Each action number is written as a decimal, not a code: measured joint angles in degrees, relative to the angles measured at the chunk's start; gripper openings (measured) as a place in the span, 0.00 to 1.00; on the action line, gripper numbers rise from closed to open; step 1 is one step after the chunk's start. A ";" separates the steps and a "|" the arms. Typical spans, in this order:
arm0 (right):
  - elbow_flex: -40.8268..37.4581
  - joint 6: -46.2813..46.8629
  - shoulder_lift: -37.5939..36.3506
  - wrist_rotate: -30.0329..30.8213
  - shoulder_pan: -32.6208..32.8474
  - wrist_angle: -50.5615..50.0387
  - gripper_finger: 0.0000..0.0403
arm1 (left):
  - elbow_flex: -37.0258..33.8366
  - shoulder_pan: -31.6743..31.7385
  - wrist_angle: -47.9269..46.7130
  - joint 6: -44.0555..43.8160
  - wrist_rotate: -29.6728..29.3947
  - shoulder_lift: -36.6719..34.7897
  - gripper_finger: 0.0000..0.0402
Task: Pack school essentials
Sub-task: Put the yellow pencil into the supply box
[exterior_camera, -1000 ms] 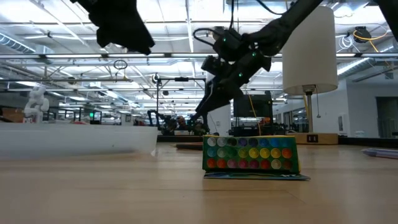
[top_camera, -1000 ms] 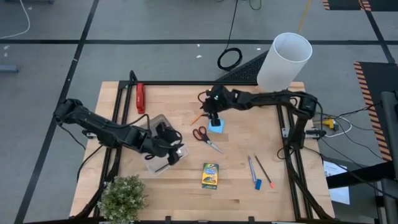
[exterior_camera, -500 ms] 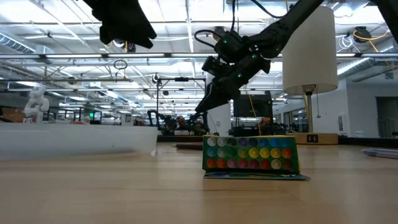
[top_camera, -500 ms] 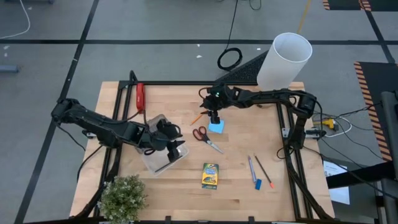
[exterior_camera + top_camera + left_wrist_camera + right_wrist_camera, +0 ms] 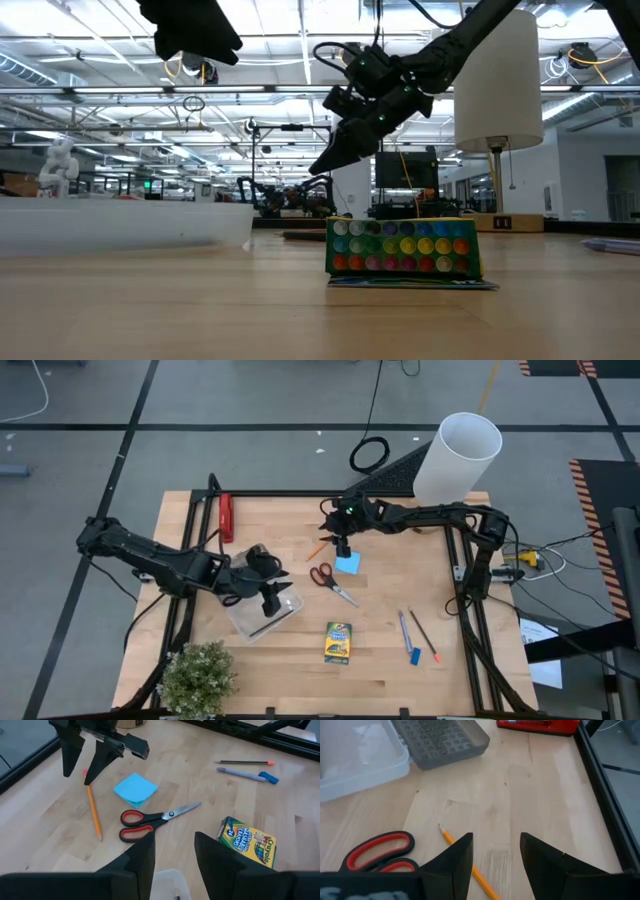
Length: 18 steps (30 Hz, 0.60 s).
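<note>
Since nothing is held, the right end effector (image 5: 340,547) is partly open over the orange pencil (image 5: 94,812), just beside the light-blue square notepad (image 5: 349,563); the left end effector (image 5: 272,592), also partly open and empty, is parked over the clear case (image 5: 258,618), scissors (image 5: 331,583) near the notepad.

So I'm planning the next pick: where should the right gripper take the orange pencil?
Grip the orange pencil mid-shaft, from straight above, fingers across it. It lies flat on bare wood; the red-handled scissors and light-blue notepad lie apart from it. The right gripper is open just over it.
</note>
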 joint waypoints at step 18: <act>0.00 -6.27 0.00 -3.19 -1.12 -8.18 0.38 | 0.00 4.40 4.33 2.87 -1.39 0.00 0.35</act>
